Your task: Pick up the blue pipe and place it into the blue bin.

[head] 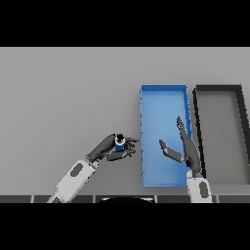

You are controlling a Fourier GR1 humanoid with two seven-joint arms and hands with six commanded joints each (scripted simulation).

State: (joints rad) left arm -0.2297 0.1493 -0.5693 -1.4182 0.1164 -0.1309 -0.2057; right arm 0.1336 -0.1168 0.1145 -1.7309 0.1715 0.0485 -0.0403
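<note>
I see left hand (113, 150) gripping blue pipe (119, 143) just left of blue bin (144, 146) (right hand (188, 149) spread wide over bin's near-right).

Two bins sit side by side on the desk (63, 97): one bin (163, 93) on the left, the other bin (217, 90) just right of it. A pipe (119, 142) lies left of both.

Left robot hand (113, 149) fingers curled; right robot hand (185, 146) fingers straight.
</note>
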